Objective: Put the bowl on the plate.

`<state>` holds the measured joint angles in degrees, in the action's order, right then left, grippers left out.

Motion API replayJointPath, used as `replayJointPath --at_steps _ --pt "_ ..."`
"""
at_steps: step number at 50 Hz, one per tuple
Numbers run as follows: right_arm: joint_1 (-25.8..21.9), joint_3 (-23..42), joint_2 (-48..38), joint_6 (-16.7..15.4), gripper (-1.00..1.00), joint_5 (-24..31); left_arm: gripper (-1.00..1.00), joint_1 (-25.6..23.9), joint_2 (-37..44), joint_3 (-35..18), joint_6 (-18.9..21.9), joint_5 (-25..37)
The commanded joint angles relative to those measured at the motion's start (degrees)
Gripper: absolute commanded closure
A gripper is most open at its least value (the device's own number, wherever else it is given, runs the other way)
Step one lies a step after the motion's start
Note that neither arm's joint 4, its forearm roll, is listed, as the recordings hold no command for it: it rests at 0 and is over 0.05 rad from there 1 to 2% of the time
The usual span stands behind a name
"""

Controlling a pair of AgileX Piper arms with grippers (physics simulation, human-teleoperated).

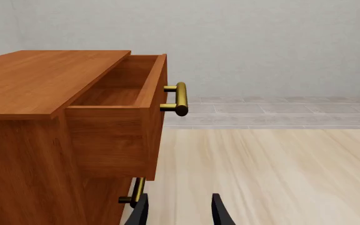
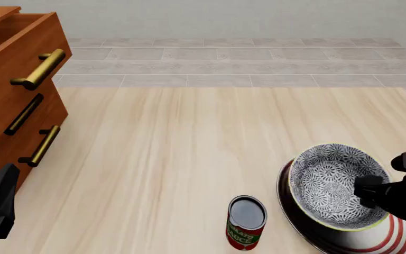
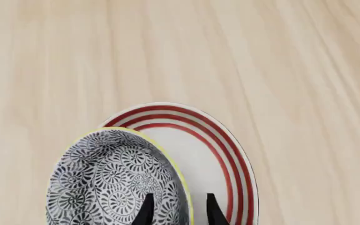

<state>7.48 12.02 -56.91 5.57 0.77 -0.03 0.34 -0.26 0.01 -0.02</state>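
Your right pincer (image 3: 177, 212) pinched the bowl (image 3: 114, 180) by its rim, tilted over the plate (image 3: 214, 154); you needed to level it, centre it, then lower gently.

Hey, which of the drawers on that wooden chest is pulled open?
The top drawer is open: its front with the brass handle juts out past the two drawers beneath, which sit flush and shut. The left wrist view looks into its hollow.
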Motion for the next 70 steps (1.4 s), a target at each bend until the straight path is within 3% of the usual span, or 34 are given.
replayJointPath --at_steps 1,41,58,70 --pt "0.2 -1.3 -0.1 -0.2 -1.00 0.2 -1.00 0.0 0.0 0.0 0.0 0.0" --pt "2.5 5.7 3.3 -4.0 -1.00 7.7 -1.00 0.0 0.0 0.0 0.0 0.0" --pt "5.3 9.2 9.4 -6.6 -1.00 14.6 -1.00 0.0 0.0 0.0 0.0 0.0" --pt "4.3 15.5 12.5 -8.7 -1.00 20.4 -1.00 0.0 0.0 0.0 0.0 0.0"
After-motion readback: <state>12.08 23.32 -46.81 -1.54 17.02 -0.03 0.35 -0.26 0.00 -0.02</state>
